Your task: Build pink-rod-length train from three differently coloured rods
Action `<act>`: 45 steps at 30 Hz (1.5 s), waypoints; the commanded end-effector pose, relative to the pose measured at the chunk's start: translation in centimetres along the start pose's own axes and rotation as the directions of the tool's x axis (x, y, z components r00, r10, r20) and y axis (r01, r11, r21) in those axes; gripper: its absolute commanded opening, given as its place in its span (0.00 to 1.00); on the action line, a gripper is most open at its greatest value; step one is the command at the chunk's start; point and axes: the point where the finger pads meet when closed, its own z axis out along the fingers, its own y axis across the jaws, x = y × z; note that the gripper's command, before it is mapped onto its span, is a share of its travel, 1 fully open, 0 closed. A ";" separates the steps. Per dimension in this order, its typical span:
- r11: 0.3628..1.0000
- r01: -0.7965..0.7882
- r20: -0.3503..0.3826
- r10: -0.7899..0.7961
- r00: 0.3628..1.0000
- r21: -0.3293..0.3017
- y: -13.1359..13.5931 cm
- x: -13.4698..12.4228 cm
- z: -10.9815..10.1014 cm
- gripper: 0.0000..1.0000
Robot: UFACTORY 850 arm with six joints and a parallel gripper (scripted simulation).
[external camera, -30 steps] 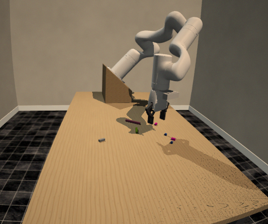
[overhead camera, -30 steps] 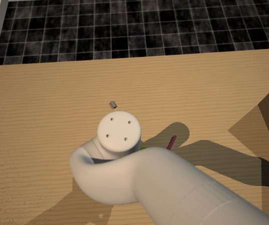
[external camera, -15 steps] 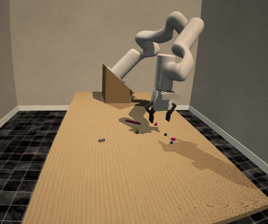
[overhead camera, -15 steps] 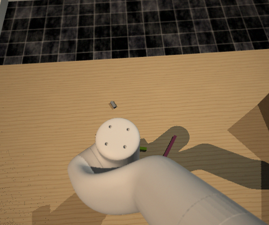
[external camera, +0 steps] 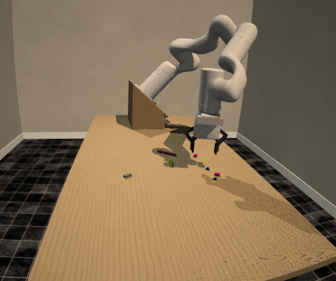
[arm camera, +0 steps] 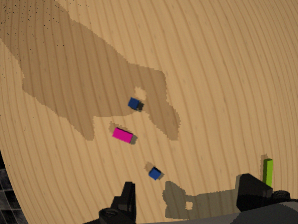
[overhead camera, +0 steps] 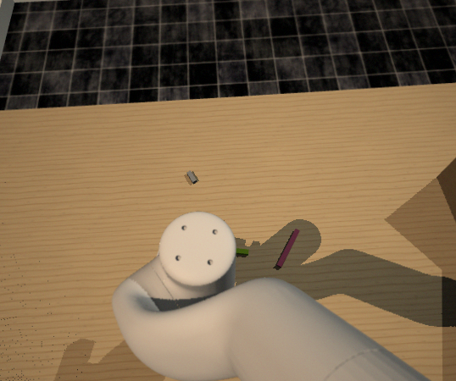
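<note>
Carefully: your gripper (external camera: 205,147) hangs empty, fingers apart, above bare table near a blue rod (external camera: 195,155); descending off-centre could knock it away.

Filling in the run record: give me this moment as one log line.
hand: open, empty, above table | nearest: blue rod | pink rod, lime rod, grey rod: apart | train: none yet
</note>
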 end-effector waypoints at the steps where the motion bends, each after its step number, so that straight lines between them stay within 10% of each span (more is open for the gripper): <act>1: 0.986 -0.165 0.010 0.165 0.986 -0.012 -0.7 0.0 -0.1 1.00; 38: 0.785 -0.619 0.005 0.619 0.785 -0.014 -2.6 -0.2 -0.1 1.00; 39: 0.785 -0.619 0.005 0.619 0.785 -0.014 -2.6 -0.2 -0.1 0.24; 45: 0.785 -0.619 0.005 0.619 0.785 -0.014 -2.6 -0.2 -0.1 0.24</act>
